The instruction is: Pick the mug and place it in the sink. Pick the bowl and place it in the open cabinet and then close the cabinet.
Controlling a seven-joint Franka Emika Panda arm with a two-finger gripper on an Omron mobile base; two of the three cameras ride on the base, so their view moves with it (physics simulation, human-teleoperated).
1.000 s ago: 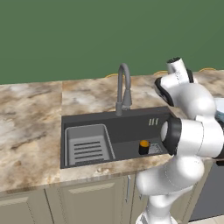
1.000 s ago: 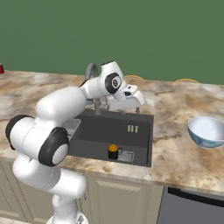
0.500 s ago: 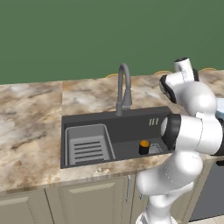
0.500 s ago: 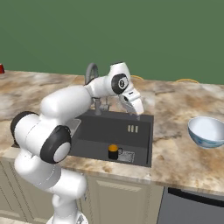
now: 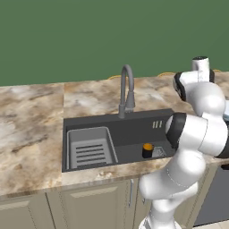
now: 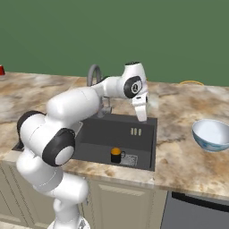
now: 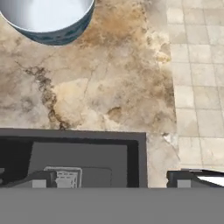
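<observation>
From behind on the left, the mug (image 5: 147,150) stands upright on the floor of the sink (image 5: 134,129), just right of the slotted tray (image 5: 89,150), with the faucet (image 5: 126,89) arching behind it.

From the right, the gripper (image 6: 142,109) hangs over the sink's back right corner, fingers spread and holding nothing. The bowl (image 6: 212,134) sits well apart on the marble counter (image 6: 174,147), with bare counter between them.

Looking along the hand, the fingertips (image 7: 37,180) stand wide above the basin's rim, and the bowl (image 7: 48,19) lies across the stone from them.
</observation>
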